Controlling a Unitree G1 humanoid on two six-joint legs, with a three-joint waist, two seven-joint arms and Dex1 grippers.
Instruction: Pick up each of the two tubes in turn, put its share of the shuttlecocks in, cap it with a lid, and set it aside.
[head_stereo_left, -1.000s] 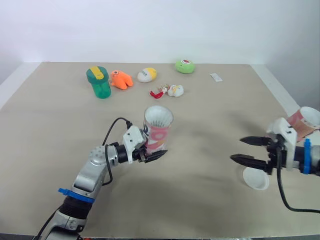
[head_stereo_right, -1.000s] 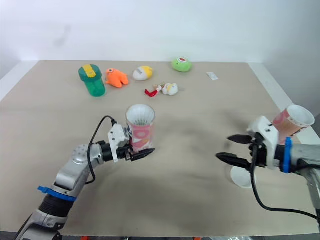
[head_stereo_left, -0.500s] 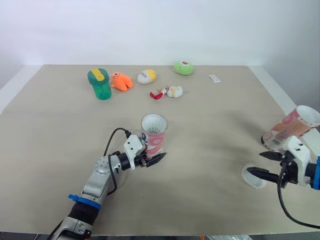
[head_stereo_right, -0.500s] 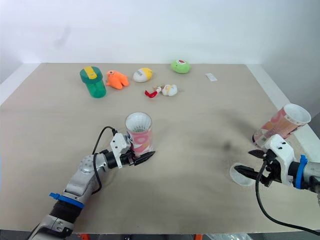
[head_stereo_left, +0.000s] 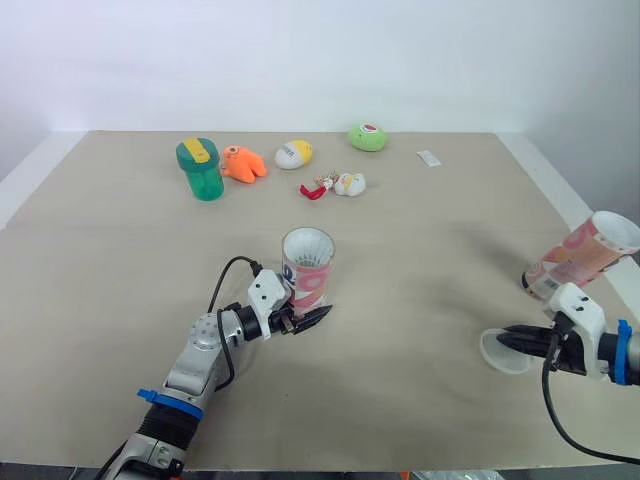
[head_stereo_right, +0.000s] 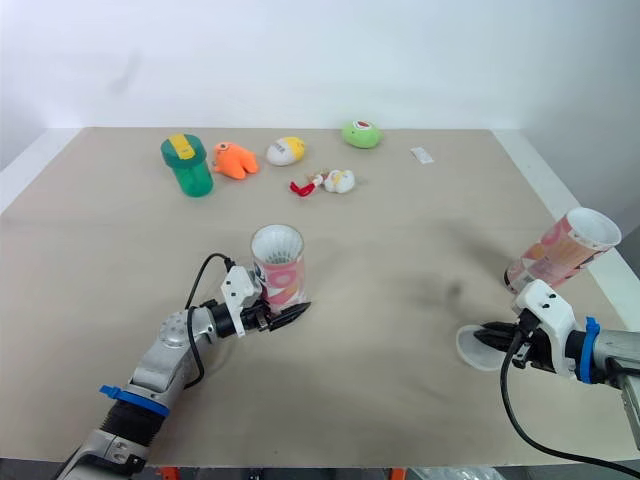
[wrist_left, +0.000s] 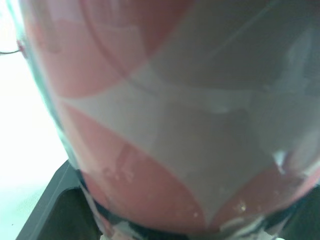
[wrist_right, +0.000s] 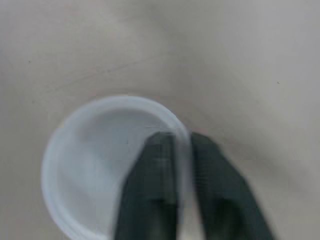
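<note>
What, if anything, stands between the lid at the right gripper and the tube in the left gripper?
Nothing visible: bare table separates the lid, pinched by the right gripper, from the tube in the left gripper. The toys sit far behind, the second tube off to the right.

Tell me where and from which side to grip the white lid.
Pinch the lid by its thin raised rim, one finger inside and one outside, coming from the robot's right, as the right end effector does. It lies flat, open side up, so only the rim offers purchase.
</note>
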